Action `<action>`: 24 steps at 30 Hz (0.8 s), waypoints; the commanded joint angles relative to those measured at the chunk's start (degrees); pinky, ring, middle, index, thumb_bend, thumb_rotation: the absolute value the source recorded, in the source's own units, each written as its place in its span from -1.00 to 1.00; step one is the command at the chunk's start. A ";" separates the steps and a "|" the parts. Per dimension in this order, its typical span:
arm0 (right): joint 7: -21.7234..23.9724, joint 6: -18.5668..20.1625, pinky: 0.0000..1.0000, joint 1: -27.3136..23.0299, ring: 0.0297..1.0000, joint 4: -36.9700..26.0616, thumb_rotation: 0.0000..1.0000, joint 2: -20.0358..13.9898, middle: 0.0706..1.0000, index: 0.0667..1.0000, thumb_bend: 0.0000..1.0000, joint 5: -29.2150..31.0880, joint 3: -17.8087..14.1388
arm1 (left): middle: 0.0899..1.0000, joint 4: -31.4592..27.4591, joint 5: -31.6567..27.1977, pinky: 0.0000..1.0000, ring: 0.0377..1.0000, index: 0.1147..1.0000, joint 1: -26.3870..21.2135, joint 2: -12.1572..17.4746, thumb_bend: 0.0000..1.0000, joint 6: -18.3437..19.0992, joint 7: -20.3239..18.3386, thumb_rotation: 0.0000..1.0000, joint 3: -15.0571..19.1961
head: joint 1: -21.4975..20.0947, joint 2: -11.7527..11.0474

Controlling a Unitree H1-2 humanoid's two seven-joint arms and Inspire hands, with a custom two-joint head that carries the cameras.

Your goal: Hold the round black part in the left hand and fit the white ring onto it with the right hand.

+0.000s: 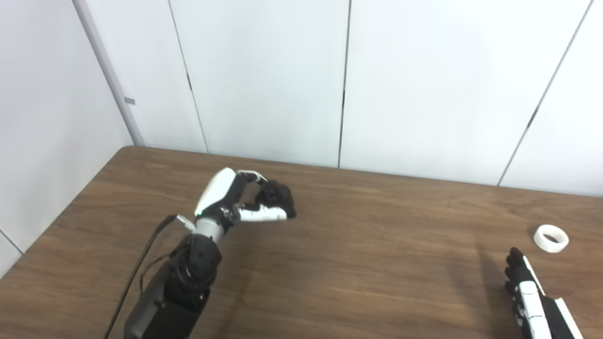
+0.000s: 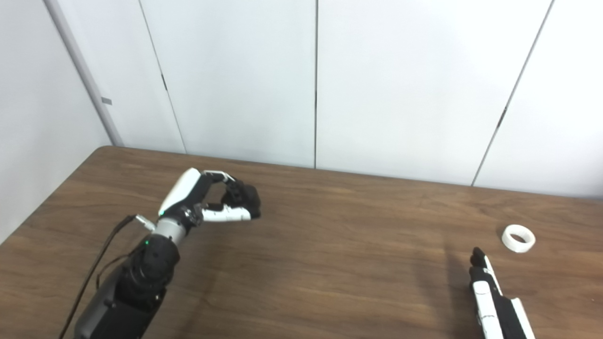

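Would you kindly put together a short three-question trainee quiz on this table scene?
1. True or false: the white ring lies on the table, apart from both hands.
2. Which robot hand is curled around the round black part?
A. left
B. right
3. Fill in: the right robot hand sits just ____ the ring, toward the camera.

Key:
1. True.
2. A, the left robot hand.
3. Short of; its fingers are apart, holding nothing.

Both head cameras look down and forward over the table [image 1: 358, 263] toward its far edge and the wall panels [image 2: 395, 84] (right eye set slightly rightward), sharing nearly the whole tabletop, far-left corner included.
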 commanded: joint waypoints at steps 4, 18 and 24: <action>0.71 0.37 1.00 -0.40 1.00 -1.35 1.00 0.81 1.00 1.00 0.01 1.32 0.37 | 0.56 -5.34 3.71 1.00 0.79 -0.17 0.98 -1.60 0.05 -1.89 1.02 -0.89 -2.14 | -0.71 0.30; -0.45 2.82 1.00 -0.63 1.00 -4.72 1.00 3.14 1.00 1.00 0.18 2.22 0.28 | 0.51 -9.11 9.69 1.00 0.76 -0.17 10.17 -7.91 0.05 -12.58 5.75 -0.89 -6.58 | -6.38 2.62; -1.04 5.29 1.00 -0.95 1.00 -7.32 1.00 3.60 1.00 1.00 0.24 -0.13 1.70 | 0.49 -7.89 13.36 1.00 0.75 -0.17 13.39 -9.29 0.05 -15.67 6.05 -0.89 -9.18 | -9.29 4.02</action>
